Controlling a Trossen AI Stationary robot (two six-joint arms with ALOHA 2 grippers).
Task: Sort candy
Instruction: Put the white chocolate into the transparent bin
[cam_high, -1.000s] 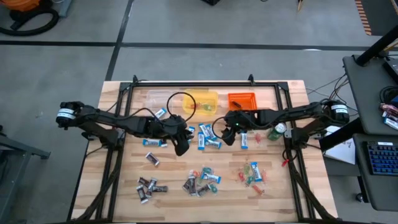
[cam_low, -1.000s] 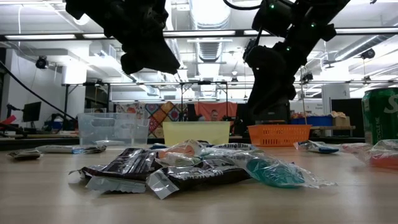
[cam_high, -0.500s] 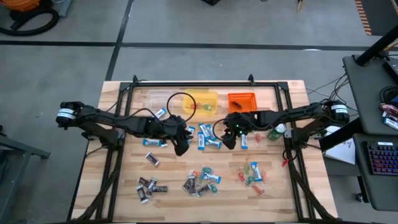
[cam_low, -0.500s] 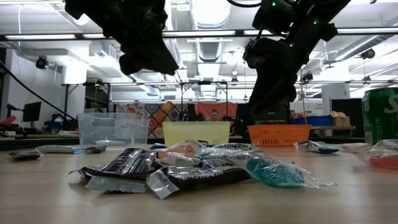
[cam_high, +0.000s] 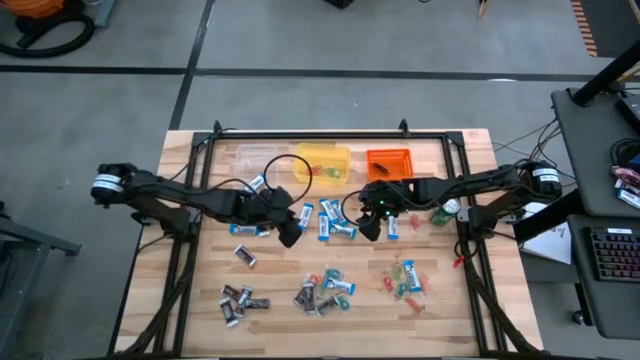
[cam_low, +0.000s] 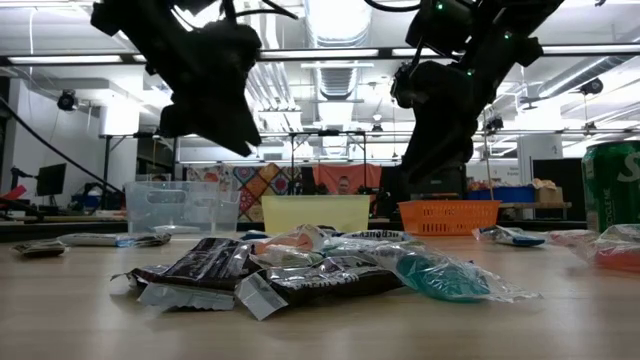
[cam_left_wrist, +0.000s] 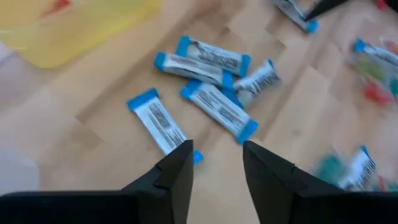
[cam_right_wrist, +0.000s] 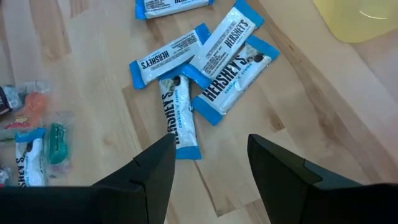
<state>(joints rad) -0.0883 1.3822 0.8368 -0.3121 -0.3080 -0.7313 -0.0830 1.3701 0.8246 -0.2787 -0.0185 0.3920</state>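
Blue-and-white candy bars (cam_high: 330, 222) lie flat in a loose cluster at the table's middle, with single ones (cam_high: 245, 229) nearby. Dark brown candy (cam_high: 242, 298) and a mixed pile (cam_high: 320, 290) lie near the front edge, and small coloured sweets (cam_high: 405, 278) sit at the front right. My left gripper (cam_high: 288, 232) hovers open left of the cluster. In its wrist view its fingers (cam_left_wrist: 214, 168) stand over one blue-and-white bar (cam_left_wrist: 165, 127). My right gripper (cam_high: 368, 225) hovers open right of the cluster, above the bars (cam_right_wrist: 199, 56).
A clear tub (cam_high: 255, 158), a yellow tub (cam_high: 325, 162) and an orange tub (cam_high: 388, 160) stand in a row at the table's far side. A green can (cam_high: 440, 213) stands right of my right gripper. A black frame (cam_high: 310, 133) runs along the far edge.
My left gripper has sunk a little toward the table and rolled about its wrist, showing lower and farther left in the low view. The candy has stayed where it lay.
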